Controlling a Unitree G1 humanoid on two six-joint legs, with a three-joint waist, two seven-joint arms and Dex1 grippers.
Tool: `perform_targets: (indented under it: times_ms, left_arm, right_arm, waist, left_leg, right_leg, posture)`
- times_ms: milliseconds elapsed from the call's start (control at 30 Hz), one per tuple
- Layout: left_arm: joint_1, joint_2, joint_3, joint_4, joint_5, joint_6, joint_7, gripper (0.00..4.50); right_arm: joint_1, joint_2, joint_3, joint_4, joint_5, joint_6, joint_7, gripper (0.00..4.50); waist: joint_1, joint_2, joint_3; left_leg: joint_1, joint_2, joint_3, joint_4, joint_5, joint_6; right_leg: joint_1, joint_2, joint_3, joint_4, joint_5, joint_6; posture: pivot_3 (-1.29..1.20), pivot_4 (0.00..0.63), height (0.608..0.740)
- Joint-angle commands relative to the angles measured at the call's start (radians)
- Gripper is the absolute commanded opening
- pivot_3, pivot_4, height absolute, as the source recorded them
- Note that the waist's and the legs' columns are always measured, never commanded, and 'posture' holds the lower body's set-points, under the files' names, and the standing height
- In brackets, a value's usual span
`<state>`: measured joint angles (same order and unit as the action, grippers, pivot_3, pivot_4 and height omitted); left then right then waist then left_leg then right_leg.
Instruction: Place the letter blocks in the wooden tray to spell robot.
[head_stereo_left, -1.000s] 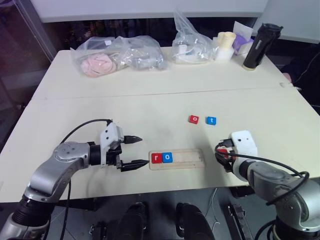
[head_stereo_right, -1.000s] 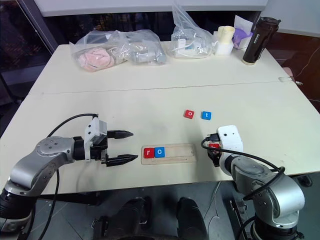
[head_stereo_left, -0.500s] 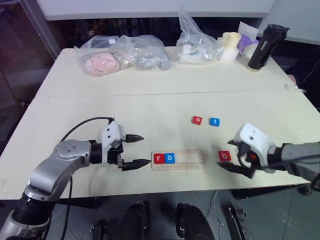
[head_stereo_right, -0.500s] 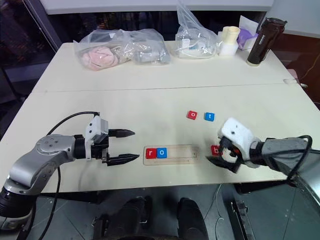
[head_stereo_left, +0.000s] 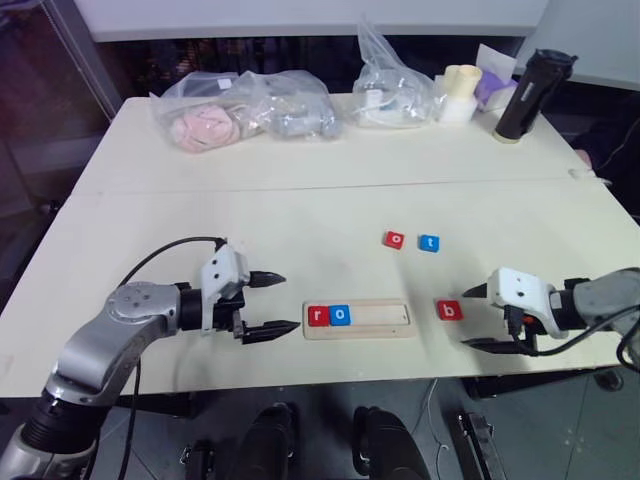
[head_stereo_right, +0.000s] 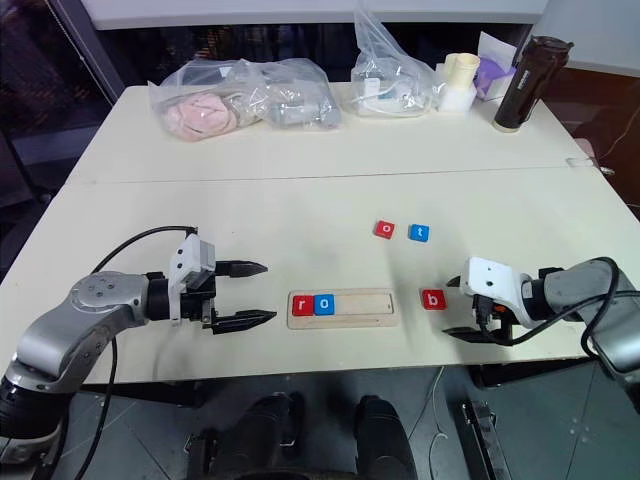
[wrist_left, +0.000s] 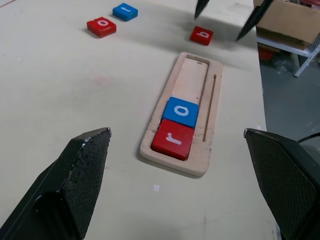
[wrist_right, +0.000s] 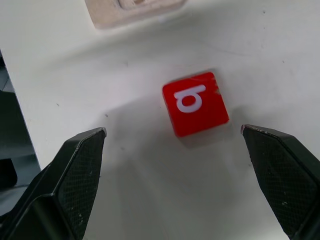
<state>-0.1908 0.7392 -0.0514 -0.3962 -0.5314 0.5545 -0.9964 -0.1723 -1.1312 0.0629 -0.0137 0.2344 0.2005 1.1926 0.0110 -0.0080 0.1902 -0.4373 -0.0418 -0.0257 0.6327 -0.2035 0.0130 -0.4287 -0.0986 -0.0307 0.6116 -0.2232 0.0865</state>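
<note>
Wooden tray (head_stereo_left: 360, 319) is sitting low centre of the left eye frame near the table's front edge, with red r block (head_stereo_left: 318, 316) and blue o block (head_stereo_left: 340, 316) touching side by side at its left end; the other slots are lying bare. Red b block (head_stereo_left: 450, 311) is lying flat on the table (head_stereo_left: 300, 210) just right of the tray, not in it. Red o block (head_stereo_left: 395, 240) and blue t block (head_stereo_left: 429, 243) are sitting side by side, slightly apart, above and right of the tray, right of frame centre. Left gripper (head_stereo_left: 272, 303) is hovering just left of the tray, jaws spread wide, holding nothing, tips pointing at the tray end. Right gripper (head_stereo_left: 478, 317) is sitting at lower right, just right of the b block, jaws spread wide and empty, the block lying between the fingers' lines in the right wrist view but untouched. Plastic bags (head_stereo_left: 245, 105) and a black bottle (head_stereo_left: 532, 82) are sitting along the top edge.
</note>
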Motion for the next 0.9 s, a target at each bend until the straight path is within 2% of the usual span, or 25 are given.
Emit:
perform_targets:
  times_ms: [33, 433, 533, 700, 900]
  left_arm:
    - [0.02, 0.005, 0.021, -0.019, 0.009, -0.037, -0.003, 4.5]
    - [0.085, 0.012, 0.035, 0.0, 0.027, -0.104, -0.019, 4.5]
    - [0.091, 0.012, 0.035, 0.013, 0.033, -0.12, -0.021, 4.5]
    - [0.082, 0.012, 0.033, 0.011, 0.03, -0.116, -0.018, 4.5]
    - [0.093, 0.015, 0.036, 0.01, 0.03, -0.123, -0.022, 4.5]
  right_arm:
    - [-0.05, 0.034, 0.013, 0.069, -0.03, -0.041, 0.027, 4.47]
    - [-0.098, 0.112, 0.047, 0.091, -0.082, -0.033, 0.045, 4.47]
    - [-0.096, 0.117, 0.046, 0.078, -0.083, -0.026, 0.049, 3.63]
    - [-0.103, 0.132, 0.041, 0.038, -0.08, 0.0, 0.045, 1.12]
    - [-0.153, 0.131, 0.028, -0.083, -0.064, 0.071, 0.035, 1.12]
  waist:
    - [0.001, 0.0, 0.0]
    - [0.001, 0.0, -0.001]
    - [0.001, 0.0, -0.001]
    - [0.001, 0.0, -0.001]
    - [0.0, 0.001, -0.001]
  left_leg:
    - [0.0, 0.0, 0.0, 0.0, 0.0, 0.0]
    - [0.002, 0.0, 0.0, 0.0, 0.0, 0.0]
    - [0.002, 0.001, 0.0, 0.0, 0.0, 0.0]
    - [0.003, 0.001, 0.0, 0.0, 0.0, 0.0]
    - [0.003, 0.001, 0.0, 0.0, 0.0, 0.0]
  right_leg:
    - [0.0, 0.0, 0.0, 0.0, 0.0, 0.0]
    - [0.001, 0.0, 0.0, 0.001, 0.001, -0.001]
    - [0.002, 0.0, 0.0, 0.001, 0.001, -0.001]
    - [0.002, 0.0, 0.001, 0.002, 0.001, -0.001]
    - [0.001, 0.0, 0.001, 0.002, 0.001, -0.001]
  posture:
    - [0.0, 0.15, 0.738]
    - [0.0, 0.15, 0.738]
    - [0.0, 0.15, 0.738]
    - [0.0, 0.15, 0.738]
    - [0.0, 0.15, 0.738]
